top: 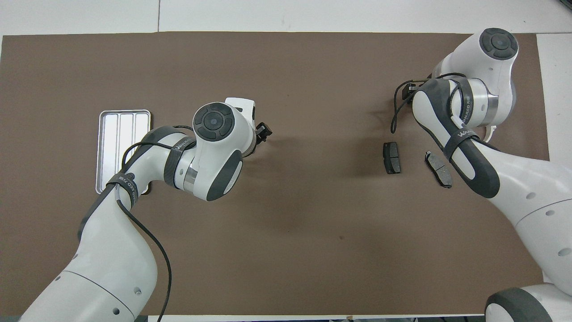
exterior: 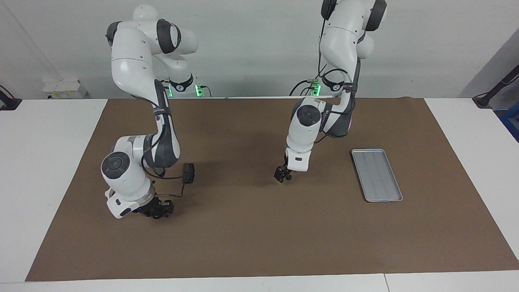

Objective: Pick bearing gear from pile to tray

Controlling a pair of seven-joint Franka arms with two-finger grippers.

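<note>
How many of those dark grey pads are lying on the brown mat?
2. One brake pad lies toward the right arm's end of the table; the second pad lies beside it, close to the right arm. More may be hidden beneath that arm.
</note>
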